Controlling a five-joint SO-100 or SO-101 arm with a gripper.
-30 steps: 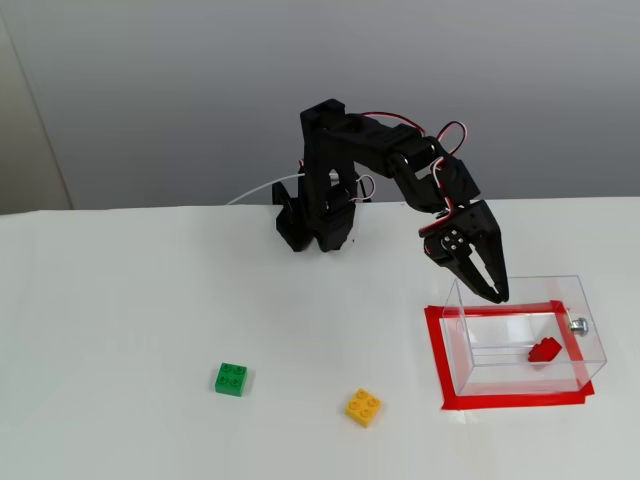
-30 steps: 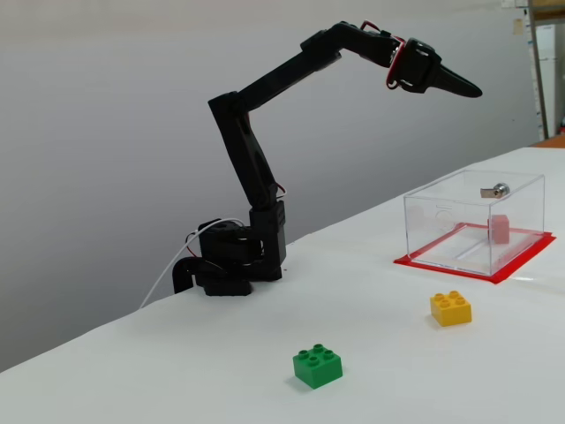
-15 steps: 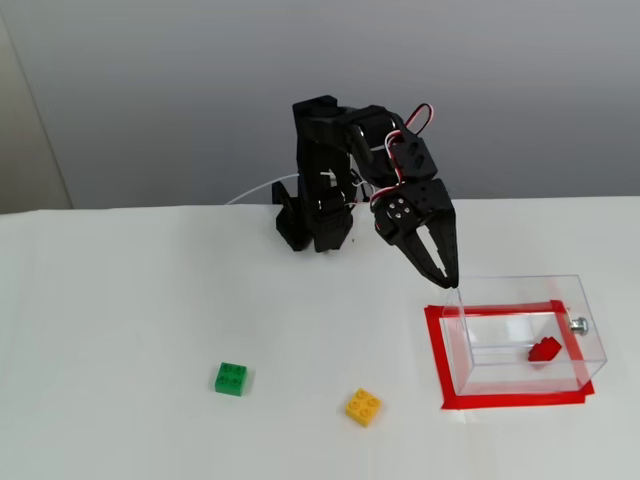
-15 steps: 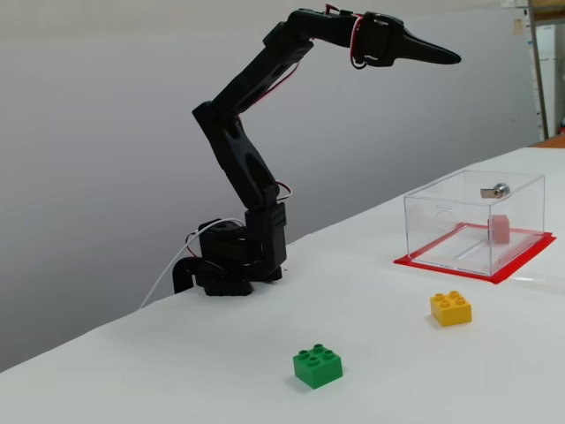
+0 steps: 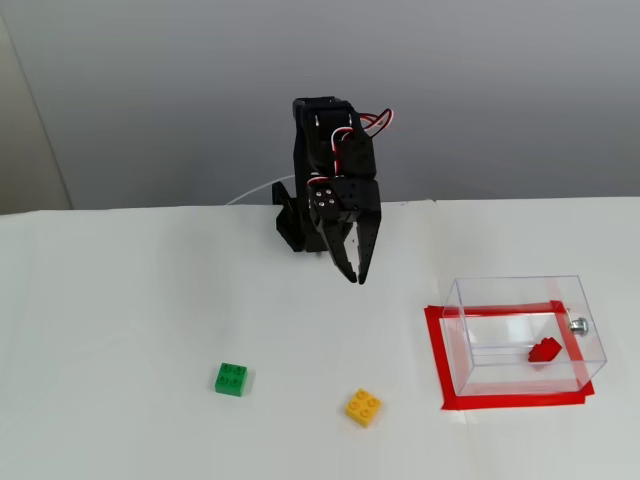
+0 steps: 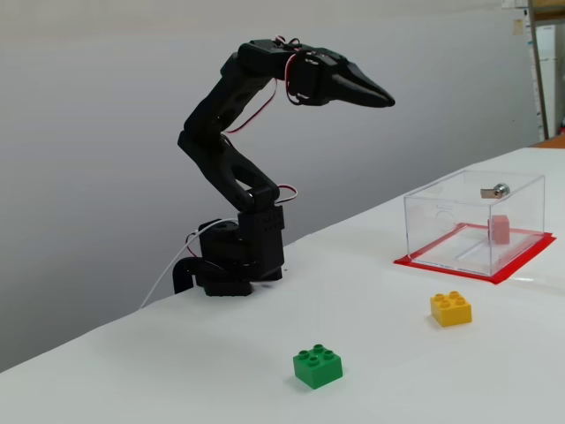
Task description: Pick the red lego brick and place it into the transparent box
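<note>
Since a moment ago I have swung my hand [image 5: 354, 274] back from the clear rectangular plastic box [image 5: 522, 333] toward frame centre; its fingers are nearly together, holding nothing. The small red studded brick [image 5: 545, 350] lies inside the box, lower right on the white worktop [image 5: 120, 320].

Red lego brick [image 5: 545, 350]: bright red, paler pink through the clear wall. Transparent box [image 5: 500, 300]: colourless, with silver knob [image 5: 578, 324], bordered by red tape [image 5: 436, 350]. Green brick [image 5: 231, 379]. Yellow-orange brick [image 5: 363, 406]. Arm [image 6: 231, 159] and gripper [image 5: 355, 275]: black, trailed by red-and-white wires [image 5: 375, 118]. Tabletop [image 5: 120, 320]: plain white. Backdrop [image 5: 150, 90]: grey.
</note>
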